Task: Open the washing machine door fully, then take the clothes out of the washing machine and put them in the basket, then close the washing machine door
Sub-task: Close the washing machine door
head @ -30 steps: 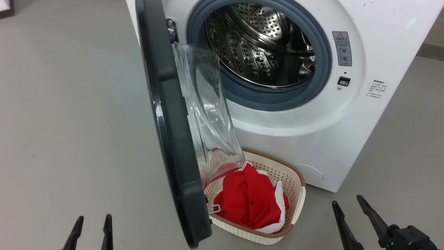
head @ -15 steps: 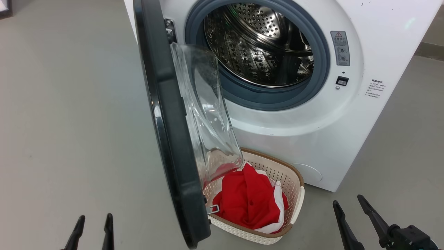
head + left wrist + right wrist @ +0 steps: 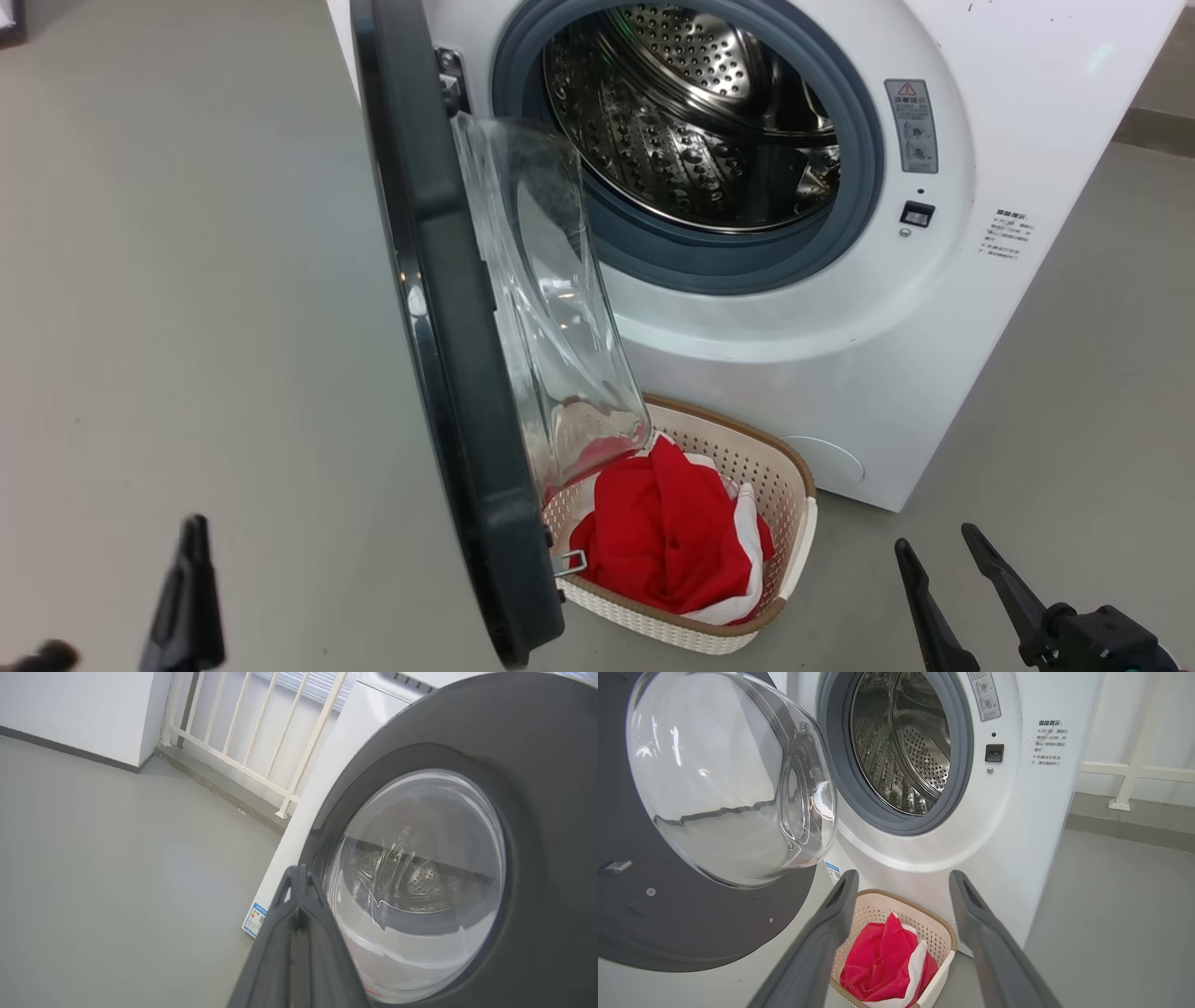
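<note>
- Now the clothes (image 3: 667, 541) lie in the basket (image 3: 789, 485) on the floor, under the open washing machine door (image 3: 439, 280). The drum (image 3: 681, 121) looks empty, so closing comes next.
- The left end effector (image 3: 299, 879), pinched together and empty, points at the door's outer face. Push steadily near the free edge.
- The right end effector (image 3: 903, 879), spread wide and empty, is best held out of the swing.

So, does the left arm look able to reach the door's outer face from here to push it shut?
Probably yes. The left arm's fingers, pressed together and holding nothing, point toward the black outer face of the door, with nothing between them. The basket sits on the door's other side, out of the way.
</note>
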Robot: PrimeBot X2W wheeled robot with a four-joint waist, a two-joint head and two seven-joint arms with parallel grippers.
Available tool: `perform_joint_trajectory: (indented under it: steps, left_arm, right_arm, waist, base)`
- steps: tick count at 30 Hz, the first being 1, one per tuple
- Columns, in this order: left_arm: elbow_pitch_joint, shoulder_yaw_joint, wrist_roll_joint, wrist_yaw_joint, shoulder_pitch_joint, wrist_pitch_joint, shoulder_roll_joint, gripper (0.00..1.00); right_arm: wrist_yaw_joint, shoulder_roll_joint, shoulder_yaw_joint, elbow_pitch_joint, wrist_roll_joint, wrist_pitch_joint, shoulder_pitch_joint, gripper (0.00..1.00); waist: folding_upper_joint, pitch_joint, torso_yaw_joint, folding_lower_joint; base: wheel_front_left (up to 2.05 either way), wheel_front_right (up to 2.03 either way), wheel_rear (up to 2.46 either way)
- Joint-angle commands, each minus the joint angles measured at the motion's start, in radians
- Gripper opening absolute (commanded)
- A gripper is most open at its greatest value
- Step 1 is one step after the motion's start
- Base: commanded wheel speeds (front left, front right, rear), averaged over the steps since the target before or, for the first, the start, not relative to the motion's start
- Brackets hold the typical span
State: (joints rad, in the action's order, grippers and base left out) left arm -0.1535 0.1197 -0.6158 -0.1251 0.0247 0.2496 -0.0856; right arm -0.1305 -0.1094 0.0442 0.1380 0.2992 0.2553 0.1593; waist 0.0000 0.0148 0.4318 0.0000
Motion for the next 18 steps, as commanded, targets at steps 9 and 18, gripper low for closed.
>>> perform_joint_trajectory:
  steps: [9,18]
  left_arm:
    - [0.079,-0.03,-0.627,-0.006,-0.087,0.0,-0.187,0.0]
    - [0.161,-0.025,-1.049,-0.006,-0.099,-0.303,-0.318,0.0]
  right_arm:
    - [0.0,-0.011,0.02,-0.023,0.0,0.006,-0.029,1.0]
    - [0.0,-0.013,0.02,-0.022,-0.001,0.006,-0.034,1.0]
  waist:
    - [0.0,0.008,-0.016,0.0]
    - [0.0,0.015,-0.028,0.0]
  base:
    - [0.0,0.0,0.0]
    - [0.0,0.0,0.0]
